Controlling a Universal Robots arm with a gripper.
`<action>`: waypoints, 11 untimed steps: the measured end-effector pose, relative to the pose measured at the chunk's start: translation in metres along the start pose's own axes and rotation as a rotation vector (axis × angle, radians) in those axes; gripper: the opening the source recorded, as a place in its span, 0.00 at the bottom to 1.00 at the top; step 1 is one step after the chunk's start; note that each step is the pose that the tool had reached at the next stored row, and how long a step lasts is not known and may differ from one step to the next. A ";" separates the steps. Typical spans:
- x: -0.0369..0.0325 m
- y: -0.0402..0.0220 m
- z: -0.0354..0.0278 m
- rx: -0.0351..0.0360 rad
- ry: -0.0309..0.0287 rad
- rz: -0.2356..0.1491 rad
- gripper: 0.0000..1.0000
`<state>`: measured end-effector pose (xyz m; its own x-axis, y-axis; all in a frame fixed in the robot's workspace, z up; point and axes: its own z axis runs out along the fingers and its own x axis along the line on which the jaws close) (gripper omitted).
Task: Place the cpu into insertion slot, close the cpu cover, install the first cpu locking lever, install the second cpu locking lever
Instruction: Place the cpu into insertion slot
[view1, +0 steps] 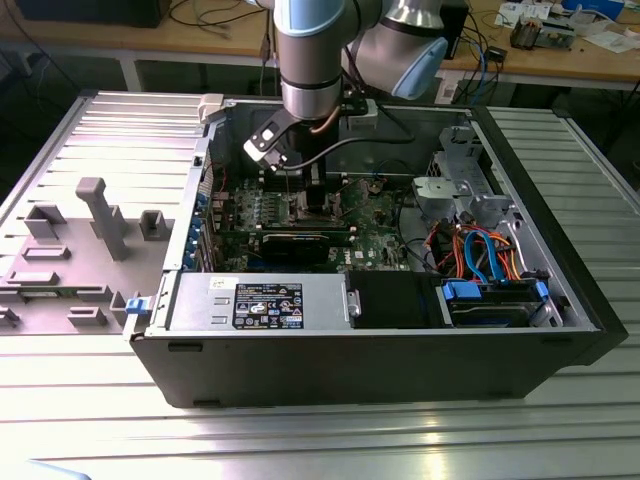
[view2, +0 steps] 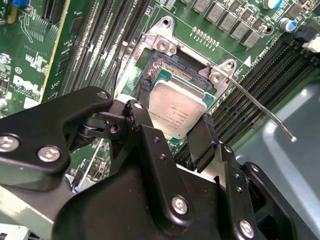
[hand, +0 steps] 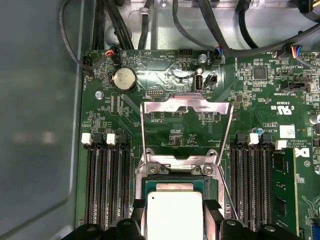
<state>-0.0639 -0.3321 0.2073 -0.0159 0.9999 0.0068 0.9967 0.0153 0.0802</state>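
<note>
While the cpu cover stands open, the claw clamps the cpu by opposite edges.

The cpu lies between the fingers of the gripper, directly over the insertion slot. The cpu cover stands raised from one edge of the slot. Memory slots flank the slot on two opposite sides, and a locking lever juts out beside it.
</note>
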 end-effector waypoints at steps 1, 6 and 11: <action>0.0000 -0.0005 0.0019 0.0001 0.0000 0.000 0.54; -0.0013 -0.0010 0.0038 0.0000 -0.0003 0.003 0.54; -0.0023 -0.0011 0.0050 0.0000 -0.0011 0.013 0.54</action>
<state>-0.0646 -0.3343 0.2023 -0.0033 1.0000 0.0067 0.9968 0.0028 0.0801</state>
